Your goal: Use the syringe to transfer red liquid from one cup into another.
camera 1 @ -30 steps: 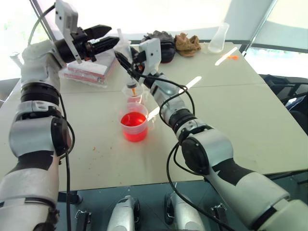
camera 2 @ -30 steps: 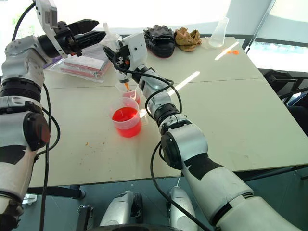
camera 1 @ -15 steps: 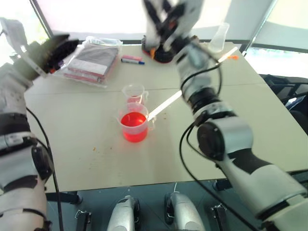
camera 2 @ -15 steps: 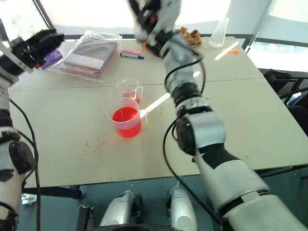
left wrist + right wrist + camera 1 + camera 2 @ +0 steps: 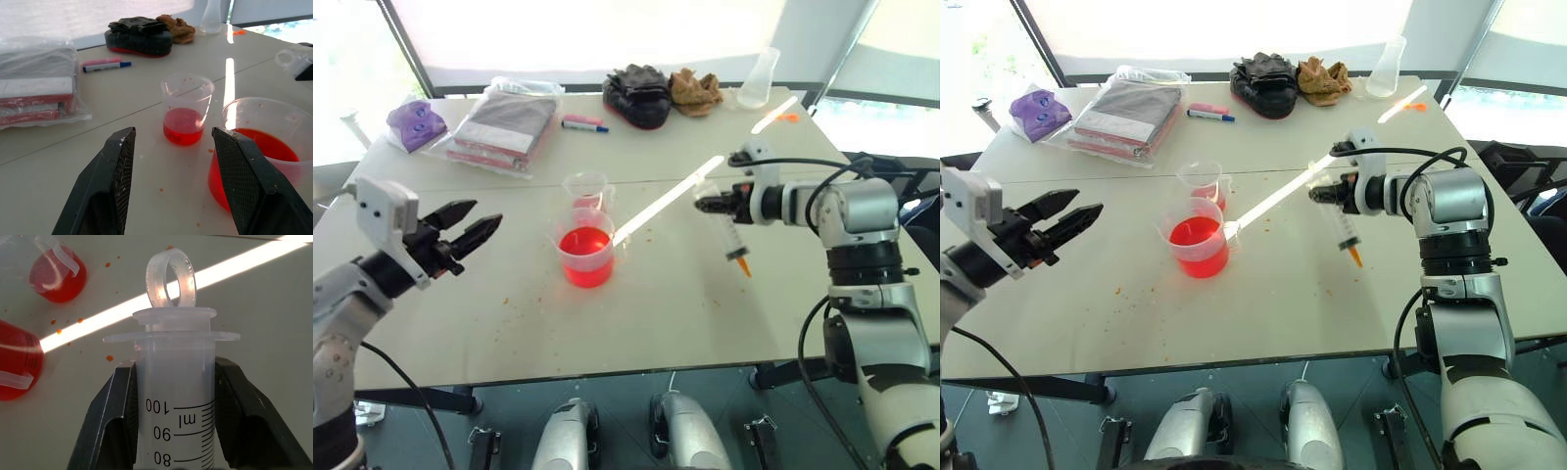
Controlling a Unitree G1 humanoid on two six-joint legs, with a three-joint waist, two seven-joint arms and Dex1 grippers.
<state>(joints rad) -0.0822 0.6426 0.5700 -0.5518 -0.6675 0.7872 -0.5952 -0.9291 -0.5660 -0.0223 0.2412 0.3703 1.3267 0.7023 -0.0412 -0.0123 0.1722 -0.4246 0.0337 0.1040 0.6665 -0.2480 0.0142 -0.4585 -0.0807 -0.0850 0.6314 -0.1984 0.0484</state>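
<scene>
Right gripper [image 5: 173, 396] clamps the syringe [image 5: 737, 235] barrel; left gripper [image 5: 470, 230] gapes empty

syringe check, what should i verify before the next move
1. Grip: right gripper jaws shut on the syringe barrel: ok.
2. Plunger pushed fully in, barrel looks empty: ok.
3. Syringe tip pointing down, hanging above the table, apart from both cups: ok.
4. Big cup upright with red liquid: ok.
5. Small cup upright behind it, a little red liquid at the bottom: ok.
6. Left gripper jaws open, empty, well clear of the cups: ok.
</scene>
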